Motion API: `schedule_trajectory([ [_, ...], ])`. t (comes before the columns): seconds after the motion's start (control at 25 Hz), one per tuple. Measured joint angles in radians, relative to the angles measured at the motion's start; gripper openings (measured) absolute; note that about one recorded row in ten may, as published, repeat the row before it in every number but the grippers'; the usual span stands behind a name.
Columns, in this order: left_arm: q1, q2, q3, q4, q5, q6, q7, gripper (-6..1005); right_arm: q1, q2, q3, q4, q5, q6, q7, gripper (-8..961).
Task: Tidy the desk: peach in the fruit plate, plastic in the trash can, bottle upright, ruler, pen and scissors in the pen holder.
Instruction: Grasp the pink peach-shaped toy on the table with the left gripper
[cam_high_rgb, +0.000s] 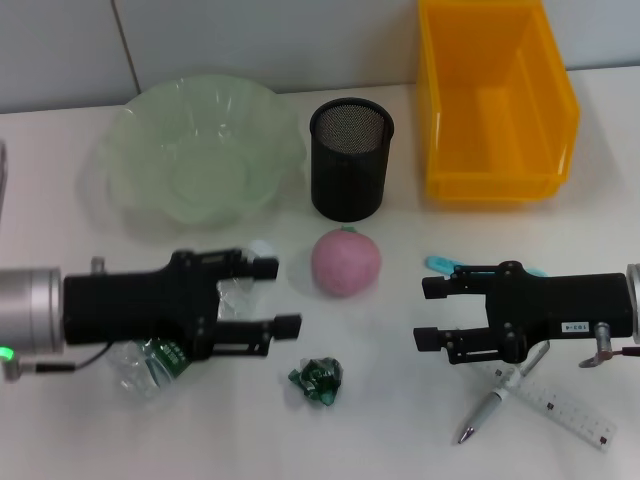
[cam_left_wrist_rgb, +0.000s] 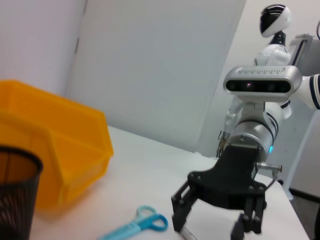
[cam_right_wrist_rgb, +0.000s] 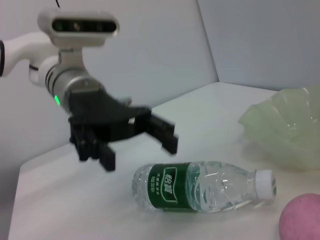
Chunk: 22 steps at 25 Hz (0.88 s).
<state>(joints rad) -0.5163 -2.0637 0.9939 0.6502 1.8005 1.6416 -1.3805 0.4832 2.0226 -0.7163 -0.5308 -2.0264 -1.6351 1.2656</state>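
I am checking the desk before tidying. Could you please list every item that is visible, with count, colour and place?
fruit plate: one, pale green, back left.
pen holder: one, black mesh, back centre.
bin: one, yellow, back right.
peach: one, pink, centre.
plastic: one, green, crumpled, front centre.
bottle: one, clear with green label, lying under left gripper.
scissors: one, light blue, beside right gripper.
pen: one, silver, front right.
ruler: one, white, front right.
left gripper: black, open, above bottle.
right gripper: black, open, above the scissors.

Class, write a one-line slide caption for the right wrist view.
Open left hand hovers above a water bottle lying on its side, near the peach and green plate.
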Motion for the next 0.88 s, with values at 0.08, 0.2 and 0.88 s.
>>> schedule_trajectory([
  [0.08, -0.028, -0.002, 0.002, 0.022, 0.0, -0.01, -0.001, 793, 0.0, -0.001, 0.0, 0.0, 0.0, 0.001, 0.0, 748],
  [0.2, -0.088, 0.001, 0.006, 0.03, 0.009, -0.044, -0.005, 792, 0.0, -0.002, 0.003, 0.0, 0.0, 0.0, 0.001, 748],
  [0.88, -0.3, -0.011, 0.208, 0.038, 0.174, -0.407, -0.07, 788, 0.005, -0.002, 0.01, 0.0, 0.004, 0.027, 0.017, 748],
])
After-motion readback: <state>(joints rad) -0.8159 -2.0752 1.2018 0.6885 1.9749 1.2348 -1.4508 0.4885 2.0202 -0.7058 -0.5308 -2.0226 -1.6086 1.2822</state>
